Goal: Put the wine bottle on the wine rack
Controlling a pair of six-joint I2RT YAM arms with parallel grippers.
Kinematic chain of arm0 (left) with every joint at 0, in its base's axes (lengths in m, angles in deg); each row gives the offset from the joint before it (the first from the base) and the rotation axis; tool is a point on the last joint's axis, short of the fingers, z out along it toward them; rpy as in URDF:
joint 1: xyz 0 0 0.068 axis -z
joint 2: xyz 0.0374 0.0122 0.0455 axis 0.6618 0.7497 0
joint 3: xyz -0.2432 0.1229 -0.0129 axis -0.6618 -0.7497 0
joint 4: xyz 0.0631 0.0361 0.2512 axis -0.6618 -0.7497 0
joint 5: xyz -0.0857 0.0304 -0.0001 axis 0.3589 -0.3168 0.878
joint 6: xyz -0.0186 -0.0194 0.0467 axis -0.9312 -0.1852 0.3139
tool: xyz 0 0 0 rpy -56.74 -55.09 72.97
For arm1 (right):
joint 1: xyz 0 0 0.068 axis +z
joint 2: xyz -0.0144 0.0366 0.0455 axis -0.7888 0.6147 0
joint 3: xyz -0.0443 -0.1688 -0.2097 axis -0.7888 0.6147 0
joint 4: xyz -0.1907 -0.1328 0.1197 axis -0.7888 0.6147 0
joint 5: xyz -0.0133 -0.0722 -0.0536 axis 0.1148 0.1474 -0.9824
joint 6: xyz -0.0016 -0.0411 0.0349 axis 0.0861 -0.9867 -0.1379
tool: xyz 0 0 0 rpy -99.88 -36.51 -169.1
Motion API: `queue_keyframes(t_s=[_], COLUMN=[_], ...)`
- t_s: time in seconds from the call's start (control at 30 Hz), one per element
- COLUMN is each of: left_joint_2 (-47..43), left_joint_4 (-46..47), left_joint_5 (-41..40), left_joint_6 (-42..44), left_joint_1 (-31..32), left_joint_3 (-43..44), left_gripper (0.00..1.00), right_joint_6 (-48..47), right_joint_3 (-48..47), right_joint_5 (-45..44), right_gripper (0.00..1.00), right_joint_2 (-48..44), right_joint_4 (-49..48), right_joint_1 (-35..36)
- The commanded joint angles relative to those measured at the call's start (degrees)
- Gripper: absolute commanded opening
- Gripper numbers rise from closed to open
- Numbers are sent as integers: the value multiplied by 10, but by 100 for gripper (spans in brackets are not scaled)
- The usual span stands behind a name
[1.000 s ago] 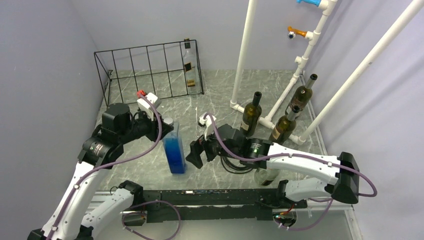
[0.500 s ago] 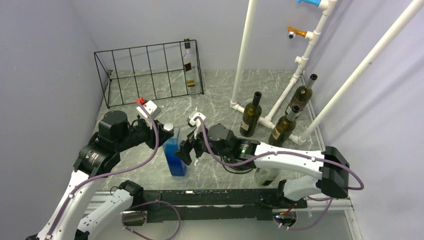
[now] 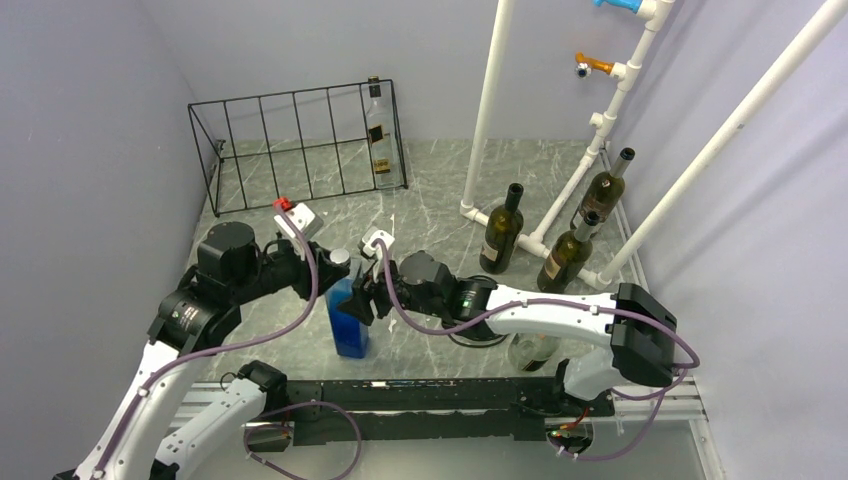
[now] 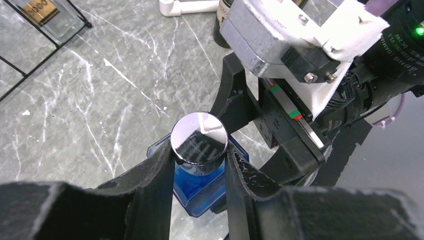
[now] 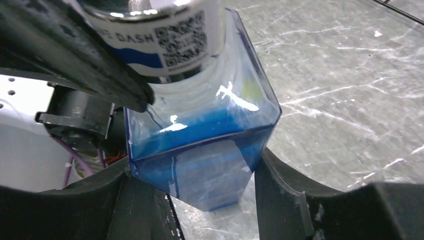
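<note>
The wine bottle [image 3: 348,322] is a square blue one with a shiny silver cap [image 4: 199,137], standing upright on the marble table in front of the arms. My left gripper [image 4: 199,156] is shut on its neck just under the cap. My right gripper [image 5: 192,166] has come in from the right at body height. Its fingers press both sides of the blue body [image 5: 200,135]. The wine rack [image 3: 290,94], a low black wire frame, stands at the back left. A clear bottle [image 3: 380,135] fills its rightmost slot.
Three dark wine bottles [image 3: 500,235] [image 3: 568,255] [image 3: 605,190] stand at the right by the white pipe frame [image 3: 490,110]. Another clear bottle [image 3: 532,350] shows under the right arm. Walls enclose the table on the left, back and right.
The right arm has swung left to the blue bottle, and its wide-open jaws have closed onto the bottle's body. The left gripper has stayed shut on the neck.
</note>
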Motion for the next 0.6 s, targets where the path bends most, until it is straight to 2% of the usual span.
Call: queue_keyframes(t_s=[0.0, 0.07, 0.1, 0.13, 0.2, 0.27, 0.37, 0.57], left_joint_2=[-13, -19, -25, -30, -39, -47, -47, -39], left_joint_4=[50, 50, 50, 50, 47, 46, 42, 23], left_joint_5=[55, 44, 33, 24, 15, 5, -21, -54], left_joint_6=[-33, -39, -46, -51, -56, -58, -63, -76], left_joint_1=[3, 3, 3, 3, 3, 3, 3, 3], left_joint_3=[32, 34, 33, 31, 30, 30, 36, 42], left_gripper=[6, 28, 43, 55, 69, 77, 98, 100], right_joint_6=[19, 28, 34, 44, 56, 63, 96, 218], right_joint_3=[-23, -19, -19, -21, -26, -29, -30, -35], right_joint_5=[20, 22, 20, 17, 16, 13, 6, 51], right_gripper=[34, 14, 4, 0, 0, 0, 0, 0], right_joint_2=[-2, -13, -18, -23, -35, -48, -70, -102], right_joint_4=[-60, -62, -59, -51, -35, -24, -13, 11], right_joint_1=[-1, -2, -3, -5, -8, -11, -31, -99])
